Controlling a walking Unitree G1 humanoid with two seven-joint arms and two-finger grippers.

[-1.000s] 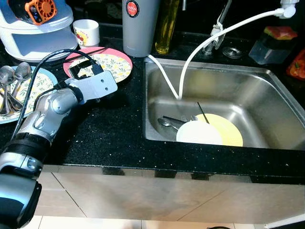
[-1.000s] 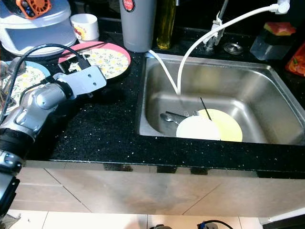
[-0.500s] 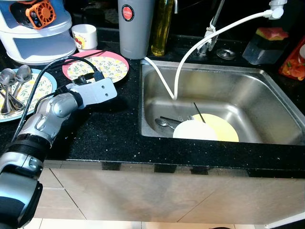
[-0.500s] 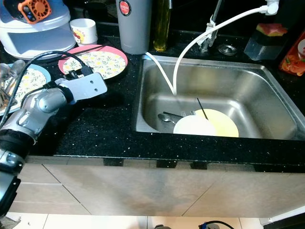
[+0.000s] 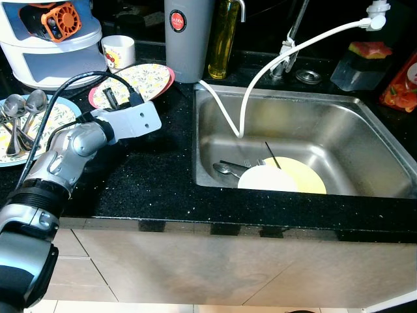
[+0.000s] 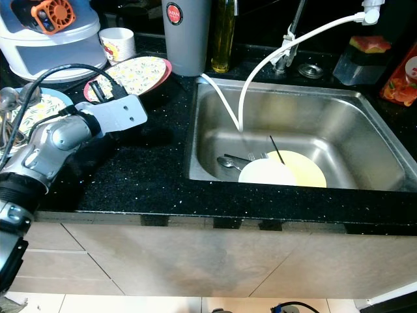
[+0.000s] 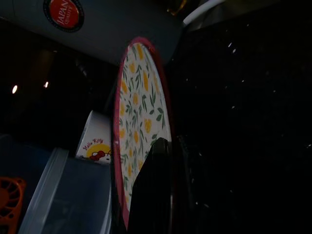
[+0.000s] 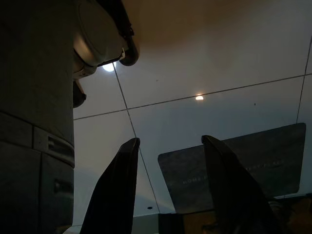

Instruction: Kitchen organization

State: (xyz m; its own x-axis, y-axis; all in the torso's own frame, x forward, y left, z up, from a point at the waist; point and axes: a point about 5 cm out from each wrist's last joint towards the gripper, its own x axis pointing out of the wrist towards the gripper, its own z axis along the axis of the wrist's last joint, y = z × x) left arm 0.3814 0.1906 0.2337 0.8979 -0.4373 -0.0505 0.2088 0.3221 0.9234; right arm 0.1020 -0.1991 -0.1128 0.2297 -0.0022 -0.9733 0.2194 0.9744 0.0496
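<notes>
Left end effector on tilted pink-rimmed plate edge

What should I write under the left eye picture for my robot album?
Left gripper tilts the pink-rimmed flowery plate up beside the sink.

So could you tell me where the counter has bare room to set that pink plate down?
Bare black counter lies between the left gripper, holding the tilted pink plate, and the sink. Behind and left it is crowded: blue plate of spoons, cup, grey flask.

counter front: open | back: tumbler, bottle, cup crowd | sink: hose crosses
</notes>
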